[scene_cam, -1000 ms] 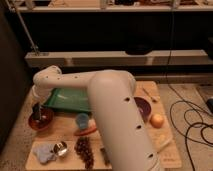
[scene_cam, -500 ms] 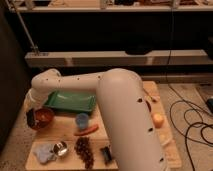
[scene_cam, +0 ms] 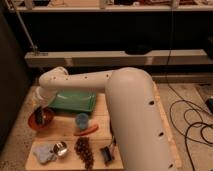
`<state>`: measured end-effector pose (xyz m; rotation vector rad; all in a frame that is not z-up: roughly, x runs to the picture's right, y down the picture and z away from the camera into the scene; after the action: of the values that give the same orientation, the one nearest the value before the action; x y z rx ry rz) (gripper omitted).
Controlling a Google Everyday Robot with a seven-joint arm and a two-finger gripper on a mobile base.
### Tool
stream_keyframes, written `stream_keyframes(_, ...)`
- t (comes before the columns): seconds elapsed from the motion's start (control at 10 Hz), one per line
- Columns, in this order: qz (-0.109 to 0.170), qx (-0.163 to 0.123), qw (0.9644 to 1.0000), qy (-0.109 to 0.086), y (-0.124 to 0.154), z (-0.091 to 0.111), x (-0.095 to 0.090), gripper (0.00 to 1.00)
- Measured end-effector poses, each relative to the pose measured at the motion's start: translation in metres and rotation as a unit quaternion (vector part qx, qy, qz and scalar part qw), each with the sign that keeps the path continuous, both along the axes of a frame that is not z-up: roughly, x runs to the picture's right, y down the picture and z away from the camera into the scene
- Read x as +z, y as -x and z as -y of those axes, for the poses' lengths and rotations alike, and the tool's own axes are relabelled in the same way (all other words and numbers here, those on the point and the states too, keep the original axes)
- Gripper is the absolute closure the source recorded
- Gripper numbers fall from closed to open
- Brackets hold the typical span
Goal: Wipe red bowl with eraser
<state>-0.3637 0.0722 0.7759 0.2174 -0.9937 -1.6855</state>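
— What sits closest in the view?

— My own forearm [scene_cam: 135,120], a big pale tube covering the right half of the wooden table [scene_cam: 60,134]. Along the near edge beside it lie a grey-blue cloth [scene_cam: 44,154], a small metal cup [scene_cam: 60,148], a bunch of dark grapes [scene_cam: 84,151] and a stubby black block [scene_cam: 106,155]. That block is not my tool, so I leave it alone.

— And the middle of the table?

— An orange-red carrot-like piece [scene_cam: 86,131] lies just in front of a blue cup [scene_cam: 82,120]. Left of those, near the table's left edge, is the red bowl [scene_cam: 33,122]. My arm bends at the elbow and drops down so that my gripper [scene_cam: 44,115] hangs well above the bowl's dark inside. I judge that this steep approach is what would let a pad press on the bowl's floor.

— Are you clamped on the eraser?

— I cannot tell. The tip is one dark shape against the dark bowl, and I cannot pick the eraser out from it. If it is anywhere, I judge it is there, at the tip above the bowl.

— What is behind?

— A green tray [scene_cam: 75,102], just beyond the bowl and cup and partly under my arm. Farther off runs a long pale ledge [scene_cam: 125,57] with dark shelving above.
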Motion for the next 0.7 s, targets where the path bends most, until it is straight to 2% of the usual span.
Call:
stream_keyframes(0.2, -0.014, 0.003, 0.9999, 0.000, -0.008, 0.004, 0.010, 1.00)
stream_keyframes(0.4, -0.022, -0.002, 0.9998, 0.005, -0.003, -0.001, 0.026, 1.00)
stream_keyframes(0.7, -0.026, -0.009, 0.9996, 0.002, 0.004, 0.000, 0.038, 1.00)
